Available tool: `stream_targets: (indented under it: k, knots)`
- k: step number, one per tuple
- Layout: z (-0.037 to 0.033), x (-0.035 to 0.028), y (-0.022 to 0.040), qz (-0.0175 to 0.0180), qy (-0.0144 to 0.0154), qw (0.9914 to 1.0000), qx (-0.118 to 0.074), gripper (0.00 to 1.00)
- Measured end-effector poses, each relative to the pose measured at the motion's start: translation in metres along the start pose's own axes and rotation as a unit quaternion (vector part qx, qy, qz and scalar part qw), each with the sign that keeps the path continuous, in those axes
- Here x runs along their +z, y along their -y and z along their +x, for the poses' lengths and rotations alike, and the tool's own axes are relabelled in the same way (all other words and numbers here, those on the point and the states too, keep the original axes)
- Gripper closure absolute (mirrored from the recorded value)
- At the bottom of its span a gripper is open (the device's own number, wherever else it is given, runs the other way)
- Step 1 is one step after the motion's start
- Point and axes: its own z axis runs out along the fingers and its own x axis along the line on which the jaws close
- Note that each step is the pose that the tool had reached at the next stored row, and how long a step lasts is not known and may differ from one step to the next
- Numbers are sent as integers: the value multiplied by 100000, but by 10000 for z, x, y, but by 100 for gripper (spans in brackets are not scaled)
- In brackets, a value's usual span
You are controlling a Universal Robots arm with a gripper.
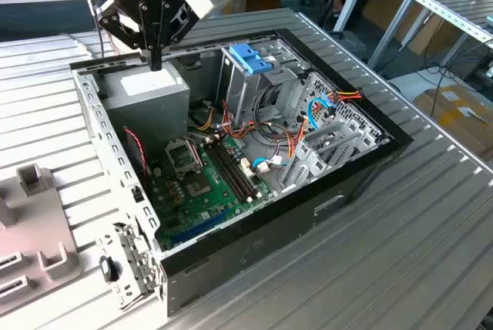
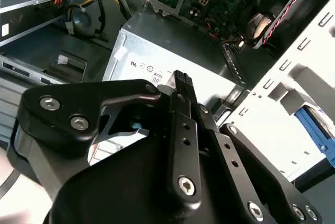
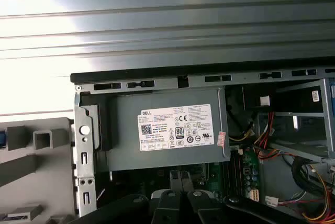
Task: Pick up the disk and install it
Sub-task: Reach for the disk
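Note:
My gripper [image 1: 156, 58] hangs over the back left corner of the open computer case [image 1: 362, 162], just above the grey power supply [image 1: 150, 92]. Its two black fingers are pressed together with nothing between them, as both wrist views show [image 2: 180, 80] [image 3: 180, 178]. The power supply's white label [image 3: 175, 128] lies right under the fingertips. A light-blue plastic piece [image 2: 315, 128] shows past the case's pale side wall [image 2: 293, 85]; I cannot tell whether it belongs to the disk. The metal drive cage [image 1: 245, 87] with its blue latch [image 1: 251, 57] stands upright in the case's middle.
A green motherboard [image 1: 204, 183] fills the case's near half, and orange and blue cables [image 1: 308, 114] cross its right side. A light-grey fixture [image 1: 31, 183] sits on the ribbed metal table [image 1: 400, 253] at the exterior view's left.

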Motion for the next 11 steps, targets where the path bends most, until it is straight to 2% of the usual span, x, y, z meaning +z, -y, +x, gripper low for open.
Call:
stream_targets:
  k: [11]
  knots:
    - [17, 0, 1, -2, 2, 100000, 4, 89]
